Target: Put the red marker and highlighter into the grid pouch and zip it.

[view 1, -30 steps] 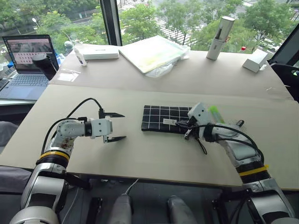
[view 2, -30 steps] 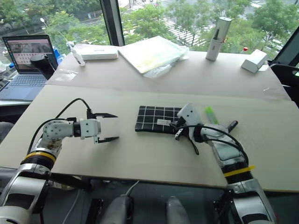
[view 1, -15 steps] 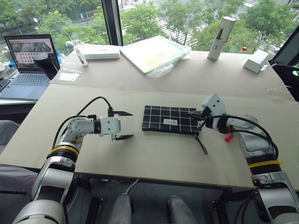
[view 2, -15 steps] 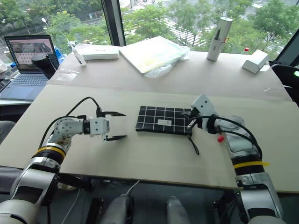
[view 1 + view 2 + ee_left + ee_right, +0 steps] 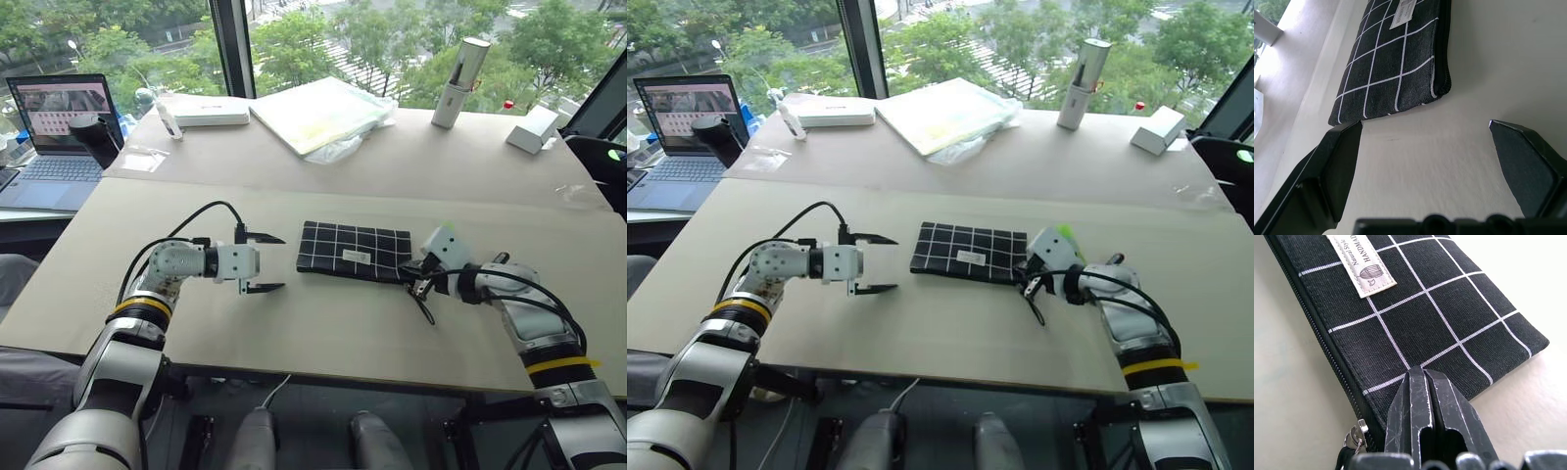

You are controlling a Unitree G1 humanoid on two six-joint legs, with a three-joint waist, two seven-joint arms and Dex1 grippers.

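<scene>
A pale beige table (image 5: 323, 313) with a smooth matte top runs across the scene, with a seam line dividing its near part from a far strip that ends at tall windows looking down on green treetops. On the far strip lie a flat white box (image 5: 209, 111), a clear plastic sleeve of pale papers (image 5: 318, 111), a tall white cylinder (image 5: 461, 69) standing upright, and a small white block (image 5: 532, 129) toward the far right; an open laptop (image 5: 54, 137) sits on a lower desk at the far left. Near the middle of the table lies the grid pouch (image 5: 354, 251), a flat black fabric rectangle crossed by thin white lines, with a small white woven label (image 5: 1362, 265) sewn on its top face and a black toothed zipper (image 5: 1327, 350) along its near edge, ending in a metal slider (image 5: 1356, 434) and a black pull cord (image 5: 423, 304) that trails onto the table at the pouch's right end. The left gripper (image 5: 265, 262) hovers just left of the pouch, its two black wedge-shaped fingers (image 5: 1332, 166) spread wide with nothing between them. The right gripper (image 5: 422, 280) sits at the pouch's right end, its scuffed black fingers (image 5: 1436, 423) pressed together; whether they pinch the cord or the zipper pull cannot be told. A sliver of the light-green highlighter (image 5: 450, 227) shows just beyond the right wrist.
</scene>
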